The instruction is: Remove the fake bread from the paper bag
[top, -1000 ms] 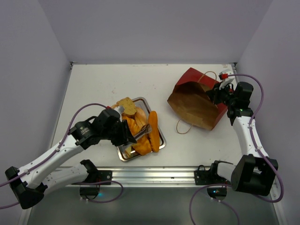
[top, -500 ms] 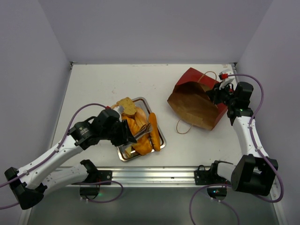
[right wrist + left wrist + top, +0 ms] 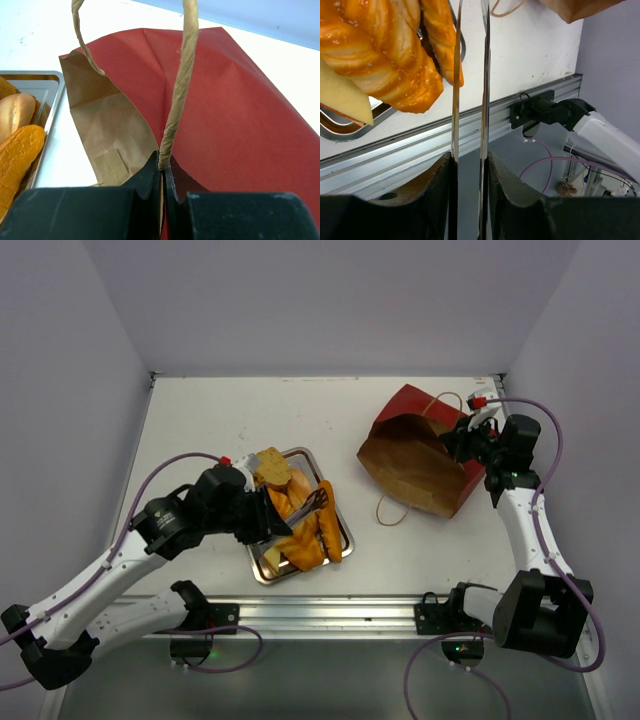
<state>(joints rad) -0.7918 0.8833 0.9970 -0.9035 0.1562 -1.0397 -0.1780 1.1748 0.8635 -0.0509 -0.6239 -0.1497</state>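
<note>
Looking down from the top camera, I see the fake bread piled on the silver tray at lower centre of the frame, not in the paper bag. The bag lies on its side on the surface at upper right, well apart from the tray. Its long axis runs from upper right down to lower left, so the brown mouth faces the tray and my left arm.

My left tool hangs over the tray, clamped on what I take to be a pair of thin metal tongs. Their blades stand slightly apart with nothing between them. In the left wrist view the braided loaf sits just left of the blades, near but apparently not touching them.

My right tool is pinched together on the bag's string handle, at the far right side of the bag.

I see no bread in the part of the bag that shows, though its deep end is hidden. If a piece remains, I judge the left arm must carry the tongs rightward and upward in frame, along the bag's axis, while the right arm holds the bag.
</note>
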